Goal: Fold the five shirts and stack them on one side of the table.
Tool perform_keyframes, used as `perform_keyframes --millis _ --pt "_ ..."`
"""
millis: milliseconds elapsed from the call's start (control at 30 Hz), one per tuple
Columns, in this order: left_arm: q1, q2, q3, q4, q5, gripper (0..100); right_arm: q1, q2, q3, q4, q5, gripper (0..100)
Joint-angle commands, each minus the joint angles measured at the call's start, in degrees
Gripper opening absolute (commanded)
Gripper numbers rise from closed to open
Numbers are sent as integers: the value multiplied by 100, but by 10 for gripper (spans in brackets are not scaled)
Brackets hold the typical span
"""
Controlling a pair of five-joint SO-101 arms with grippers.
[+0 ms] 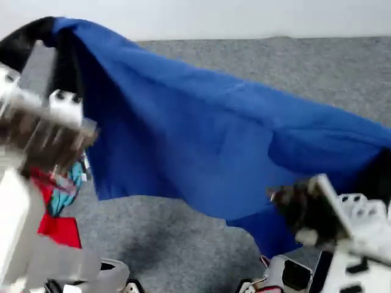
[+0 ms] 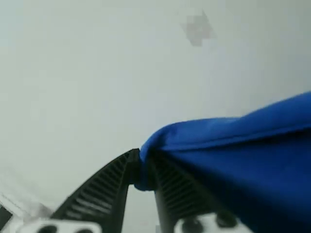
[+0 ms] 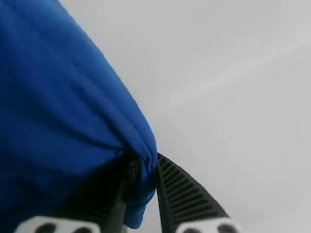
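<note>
The blue shirt hung above the table, stretched wide between the two arms. Its top edge ran as a slanting line from the far left corner of the high view down to the right edge. The cloth was a plain, strong blue with soft folds across the middle. The lower hem drooped unevenly, lowest toward the right, and whether that tip touched the table could not be told.

The left gripper had its ribbed black jaws pinching a bunched corner of the shirt, the fabric rolling out over the tips. The right gripper likewise had its jaws pressed onto a gathered fold of the blue cloth, which draped over one finger. In the high view one arm stood blurred at the left edge and another at the lower right, each meeting an end of the shirt.

Behind the arm at the left, a red and teal garment lay on the table, partly hidden. The table had a grey, felt-like surface. Beyond its far edge stood a plain white wall. Both wrist views looked past the shirt at a pale, bare background, with a faint grey smudge in the left one.
</note>
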Motion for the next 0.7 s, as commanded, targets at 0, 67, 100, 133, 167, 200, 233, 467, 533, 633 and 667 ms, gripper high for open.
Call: perform_keyframes --millis 0,67,100,133,167,200,233,467,533,633,667 --pt "-70 -62 1051 114 -18 2 -268 180 730 -40 35 11" --pt "-70 -62 1622 114 -18 2 -505 136 1125 -40 35 11" --pt "-70 -62 1886 114 -18 2 -585 136 1275 -40 35 11" --pt "-70 -62 2132 114 -26 2 -655 136 1398 -40 26 11" --pt "-70 -62 2325 114 -26 2 -716 136 1495 -48 26 11" --pt "-70 -70 2484 114 -26 2 -734 136 1591 -119 26 11" --pt "-70 -114 2580 114 -26 2 -734 127 1662 -215 26 11" --pt "-18 -1046 2862 105 -18 2 -541 -479 1644 -523 237 11" --pt "-18 -1398 2941 105 -18 2 -541 -778 1644 -523 448 11" --pt "-18 -1952 3064 105 -18 2 -541 -1262 1644 -523 545 11" --pt "-18 -2127 3108 105 -18 2 -541 -1411 1644 -523 545 11"
